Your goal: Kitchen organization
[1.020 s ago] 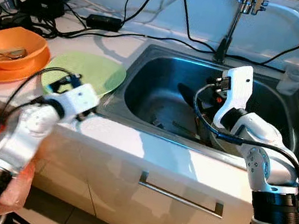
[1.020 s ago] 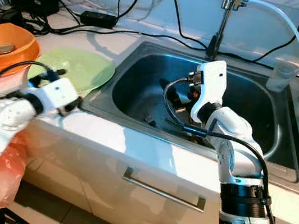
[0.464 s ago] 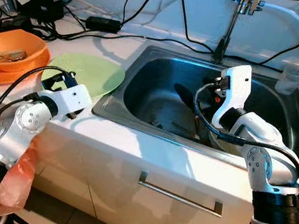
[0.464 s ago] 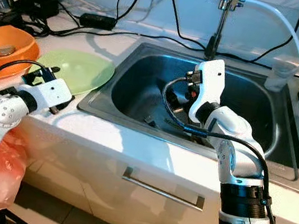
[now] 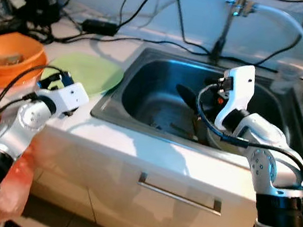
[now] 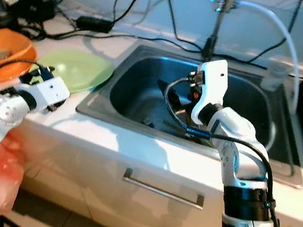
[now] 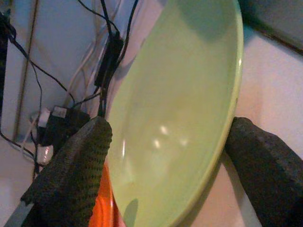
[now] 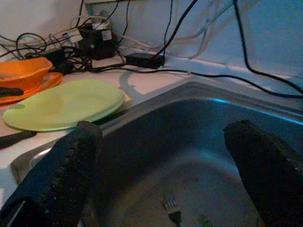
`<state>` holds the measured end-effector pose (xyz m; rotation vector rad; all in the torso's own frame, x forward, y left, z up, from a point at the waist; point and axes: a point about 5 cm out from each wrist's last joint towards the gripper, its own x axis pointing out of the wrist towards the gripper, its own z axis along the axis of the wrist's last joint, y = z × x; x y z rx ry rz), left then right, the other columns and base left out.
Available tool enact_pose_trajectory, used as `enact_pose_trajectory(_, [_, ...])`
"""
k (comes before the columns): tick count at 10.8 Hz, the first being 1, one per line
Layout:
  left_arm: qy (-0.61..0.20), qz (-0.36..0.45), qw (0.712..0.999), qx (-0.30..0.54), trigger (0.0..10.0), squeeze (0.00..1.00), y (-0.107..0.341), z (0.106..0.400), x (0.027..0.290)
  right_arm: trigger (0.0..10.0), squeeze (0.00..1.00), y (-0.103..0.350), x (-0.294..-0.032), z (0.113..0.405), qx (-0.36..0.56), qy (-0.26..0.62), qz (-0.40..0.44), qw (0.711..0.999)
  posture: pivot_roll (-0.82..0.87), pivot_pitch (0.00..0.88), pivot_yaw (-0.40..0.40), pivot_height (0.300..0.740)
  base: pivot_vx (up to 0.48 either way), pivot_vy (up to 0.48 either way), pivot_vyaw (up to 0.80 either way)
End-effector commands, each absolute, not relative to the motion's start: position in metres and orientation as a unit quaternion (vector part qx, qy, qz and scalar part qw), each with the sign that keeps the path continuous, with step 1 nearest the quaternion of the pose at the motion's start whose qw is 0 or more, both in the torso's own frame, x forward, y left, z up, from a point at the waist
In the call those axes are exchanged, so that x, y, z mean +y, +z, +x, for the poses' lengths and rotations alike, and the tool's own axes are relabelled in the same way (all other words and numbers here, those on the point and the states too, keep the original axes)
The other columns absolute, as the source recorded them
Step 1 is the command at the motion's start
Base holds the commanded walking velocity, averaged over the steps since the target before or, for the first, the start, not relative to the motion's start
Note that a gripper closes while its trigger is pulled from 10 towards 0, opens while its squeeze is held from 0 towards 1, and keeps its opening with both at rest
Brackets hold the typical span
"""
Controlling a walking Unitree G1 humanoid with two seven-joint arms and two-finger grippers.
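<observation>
A light green plate (image 5: 89, 71) lies flat on the white counter left of the steel sink (image 5: 147, 69). My left gripper (image 7: 169, 125) is open at the plate's near rim, one black finger on each side of the plate (image 7: 180, 94). An orange bowl (image 5: 5, 54) with utensils in it sits on an orange plate further left. My right gripper (image 8: 163, 130) is open and empty, held over the sink and pointing towards the green plate (image 8: 61, 104). Its white wrist (image 5: 236, 92) stands over the basin. A fork (image 8: 170, 210) and other cutlery (image 5: 180, 131) lie on the sink bottom.
A faucet (image 5: 229, 22) with a white hose stands behind the sink. Black cables and power adapters (image 5: 34, 0) clutter the counter's back left. A clear cup (image 5: 286, 80) sits at the sink's far right. A drawer handle (image 5: 179, 191) is below, and an orange bag (image 5: 13, 184) hangs at the lower left.
The camera has shifted a little. My left gripper has slid left along the plate's near rim and its elbow has moved up in my view. The right arm holds still over the sink.
</observation>
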<state>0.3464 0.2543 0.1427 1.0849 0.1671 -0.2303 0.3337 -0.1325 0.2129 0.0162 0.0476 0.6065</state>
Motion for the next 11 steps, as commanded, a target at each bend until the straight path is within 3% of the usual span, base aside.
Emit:
enact_pose_trajectory(1, [-0.129, 0.52, 0.838, 0.106, 0.0, 0.0, 0.126, 0.343, 0.252, 10.0, 0.0, 0.219, -0.131, 0.333, 0.016, 0.301, 0.009, 0.953, 0.04, 0.0, 0.036, 0.74, 0.0, 0.0, 0.0])
enact_pose_trajectory(11, [-0.167, 0.513, 0.834, 0.111, 0.0, 0.0, 0.116, 0.34, 0.248, 10.0, 0.0, 0.213, -0.132, 0.331, 0.024, 0.295, 0.014, 0.955, 0.03, 0.0, 0.041, 0.74, 0.0, 0.0, 0.0])
